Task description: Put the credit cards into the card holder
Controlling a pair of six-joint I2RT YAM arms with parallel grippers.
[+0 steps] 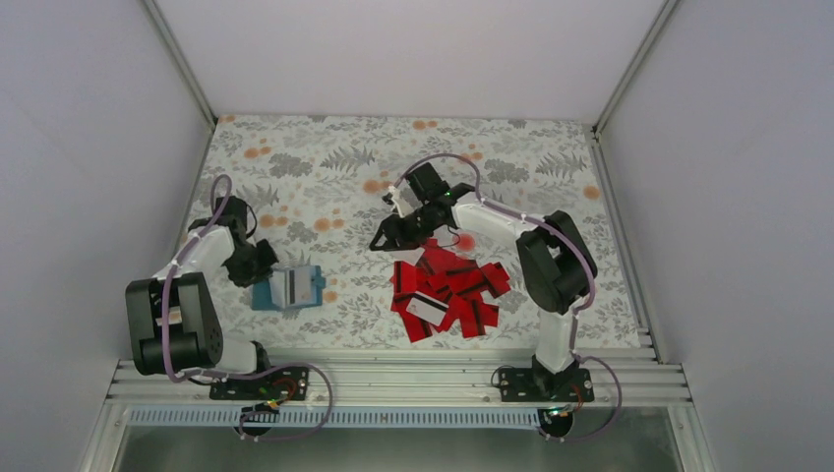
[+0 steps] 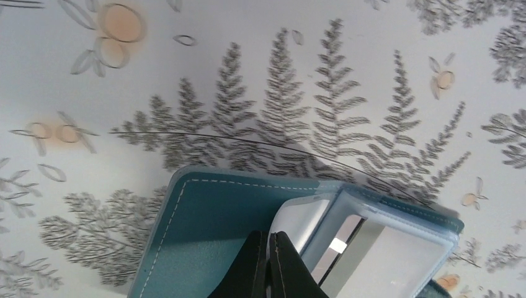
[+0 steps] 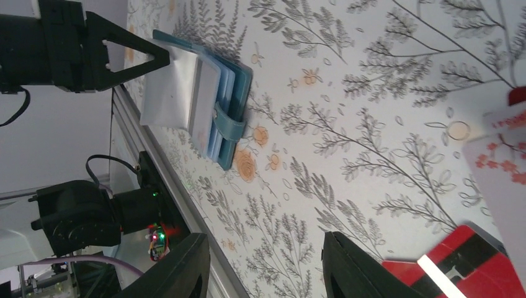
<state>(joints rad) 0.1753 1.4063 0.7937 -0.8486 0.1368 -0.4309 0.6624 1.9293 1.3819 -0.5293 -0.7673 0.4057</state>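
The teal card holder [image 1: 290, 288] lies open on the floral table at the left, its clear inner pockets [image 2: 310, 217] fanned up. My left gripper [image 2: 270, 241] is shut on the edge of one clear pocket leaf; from the right wrist its tip [image 3: 158, 57] meets the holder [image 3: 232, 93] at that leaf. The credit cards [image 1: 447, 290] lie in a red heap right of centre, a white-faced one among them. My right gripper [image 1: 386, 239] hovers just beyond the heap's far left corner, open with nothing in it [image 3: 265, 248]. A red card [image 3: 462, 264] lies by its right finger.
A white card with a red pattern [image 3: 502, 180] lies at the right wrist view's right edge. The metal rail [image 1: 393, 379] with both arm bases runs along the near edge. White walls close the table on three sides.
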